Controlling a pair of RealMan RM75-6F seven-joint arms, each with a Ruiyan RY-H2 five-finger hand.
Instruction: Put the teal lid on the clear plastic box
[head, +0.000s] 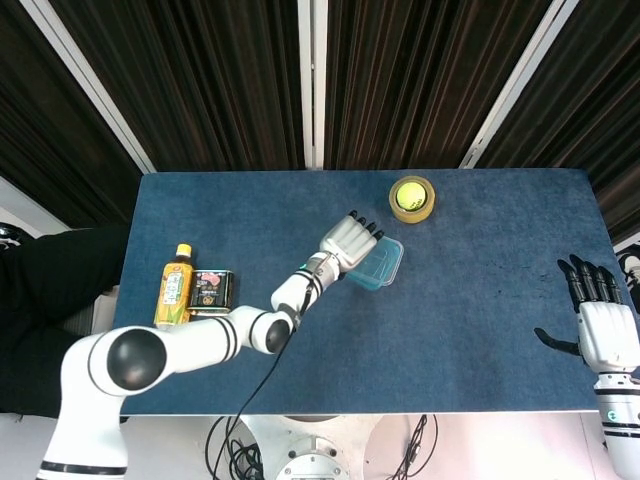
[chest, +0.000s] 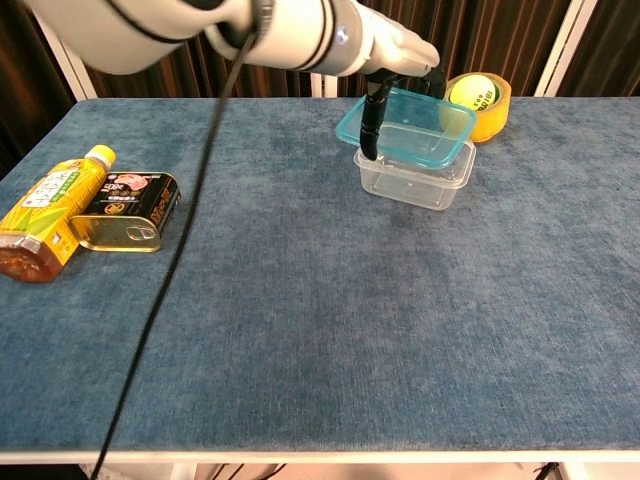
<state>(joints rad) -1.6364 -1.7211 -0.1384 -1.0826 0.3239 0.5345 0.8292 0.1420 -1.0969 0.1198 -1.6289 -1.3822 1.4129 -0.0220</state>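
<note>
While the left hand (chest: 395, 55) grips the teal lid (chest: 405, 127) from above, the lid hovers tilted directly over the clear plastic box (chest: 414, 177) beneath the fingers. Carrying looks done; lowering, seating and release remain. The right hand (head: 601, 322) rests spread, well apart.

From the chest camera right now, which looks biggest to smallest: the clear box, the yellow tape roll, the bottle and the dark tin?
1. bottle, though it lies nearer the camera, so this is unsure
2. clear plastic box
3. tin
4. tape roll, farthest away, so it may only look smallest

Left hand (chest: 395, 55) grips; right hand (head: 605, 325) spread open.
</note>
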